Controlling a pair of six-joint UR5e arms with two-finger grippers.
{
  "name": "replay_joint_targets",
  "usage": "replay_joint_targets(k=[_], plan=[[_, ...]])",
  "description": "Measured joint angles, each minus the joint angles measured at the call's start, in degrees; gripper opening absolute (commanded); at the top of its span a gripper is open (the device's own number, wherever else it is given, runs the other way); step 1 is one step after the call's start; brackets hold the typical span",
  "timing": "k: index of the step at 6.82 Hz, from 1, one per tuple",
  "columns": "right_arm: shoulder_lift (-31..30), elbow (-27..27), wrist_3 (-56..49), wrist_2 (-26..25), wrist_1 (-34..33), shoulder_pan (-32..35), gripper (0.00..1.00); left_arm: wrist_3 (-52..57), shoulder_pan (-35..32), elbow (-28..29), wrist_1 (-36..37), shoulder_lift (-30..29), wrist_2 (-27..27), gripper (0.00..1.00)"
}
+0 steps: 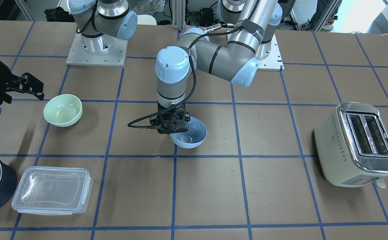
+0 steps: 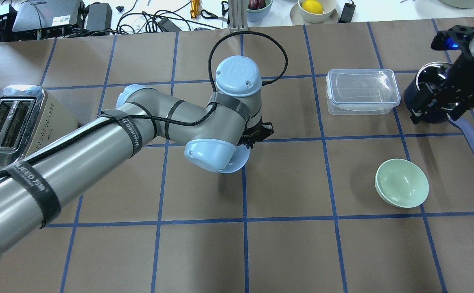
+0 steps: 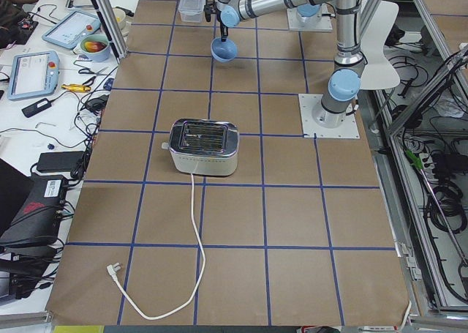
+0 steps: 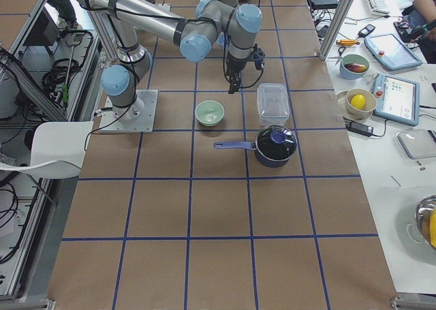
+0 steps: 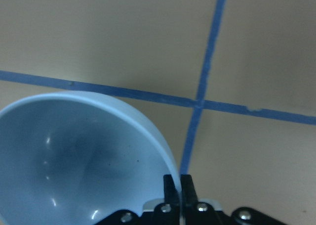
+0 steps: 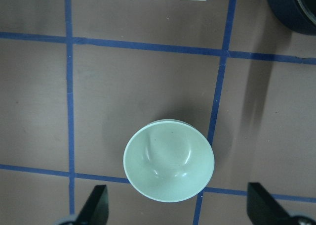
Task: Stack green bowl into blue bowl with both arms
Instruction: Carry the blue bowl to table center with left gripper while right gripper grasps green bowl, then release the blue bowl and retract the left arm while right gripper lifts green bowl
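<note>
Pinching blue bowl (image 1: 191, 134) rim with left fingers (image 5: 170, 190); holding right fingers (image 6: 98, 204) wide, empty, above green bowl (image 1: 63, 110); stacking pending.

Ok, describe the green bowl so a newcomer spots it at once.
Find the dark blue saucepan and clear container on the robot's right. Nearer the robot stands the green bowl: mint, empty, ungripped, unlike the blue bowl in the left gripper.

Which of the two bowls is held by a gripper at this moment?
The blue bowl: the left gripper is shut on its rim. The green bowl stands free on the table, touched by nothing.
</note>
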Motion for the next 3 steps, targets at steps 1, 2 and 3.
replay_joint_targets(k=[1, 2, 3], plan=[[0.27, 4.79, -1.17, 0.07, -4.92, -2.58, 1.0, -0.93, -0.63, 0.4, 1.59, -1.89, -0.23, 1.0], [0.97, 8.74, -1.6, 0.12, -9.63, -4.59, 1.0, -1.35, -0.87, 0.69, 3.35, -2.58, -0.66, 1.0], [2.19, 11.96, -1.72, 0.08, -14.49, -5.7, 0.94, 0.17, -0.6, 1.3, 5.13, -1.82, -1.11, 1.0]])
